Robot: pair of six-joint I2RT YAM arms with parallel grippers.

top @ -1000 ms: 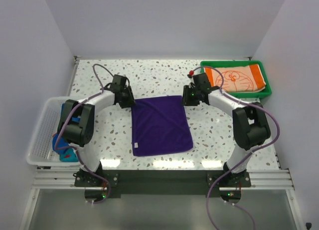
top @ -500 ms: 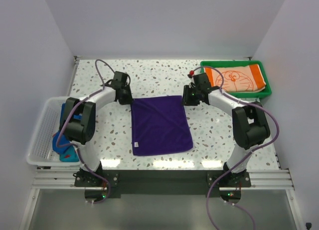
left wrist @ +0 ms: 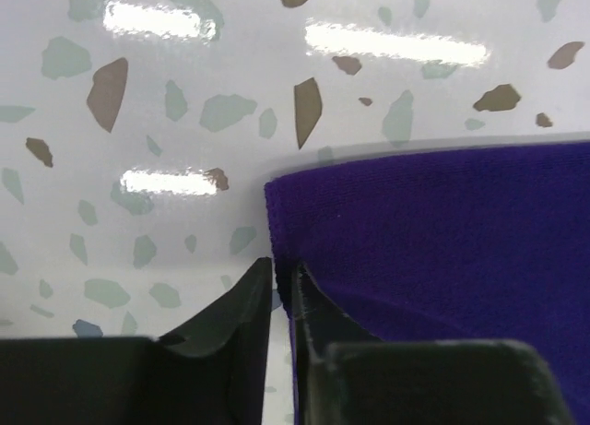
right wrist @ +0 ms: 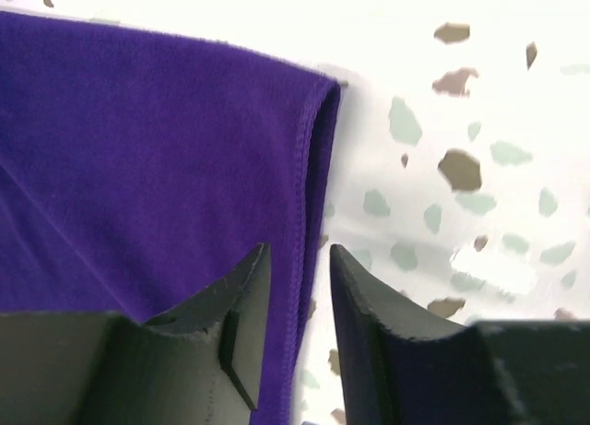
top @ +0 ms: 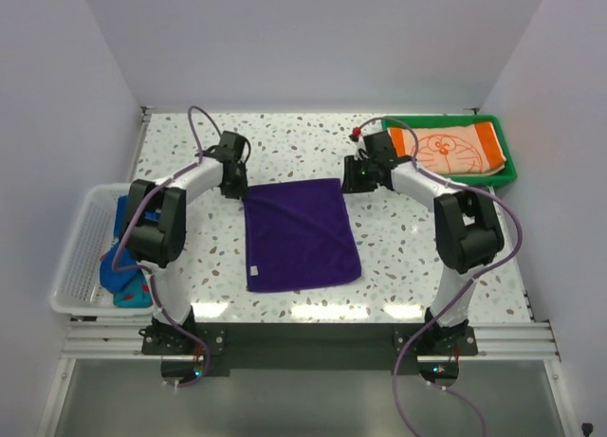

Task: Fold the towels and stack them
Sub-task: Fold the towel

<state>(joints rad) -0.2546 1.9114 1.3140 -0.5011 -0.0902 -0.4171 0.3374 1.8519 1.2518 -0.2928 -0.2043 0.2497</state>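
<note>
From above, the purple towel point(top: 302, 233) lies flat mid-tabletop point(top: 408, 243), left gripper point(top: 241, 183) and right gripper point(top: 349, 181) at its far corners; its white tag point(top: 252, 269) is unreadable. Left wrist: jaws pinch the corner. Right wrist: jaws straddle the hem, open.

Built as two slim arms, left arm point(top: 185, 183) and right arm point(top: 417, 183): white shells, bulky black joint housings. Trailed by a lilac cable point(top: 191, 124) looping along each. Bolted to black base plates point(top: 175, 342) with tiny green lights. Tipped with matte black wedge fingers on left gripper point(left wrist: 279, 270) and right gripper point(right wrist: 298, 252).
</note>
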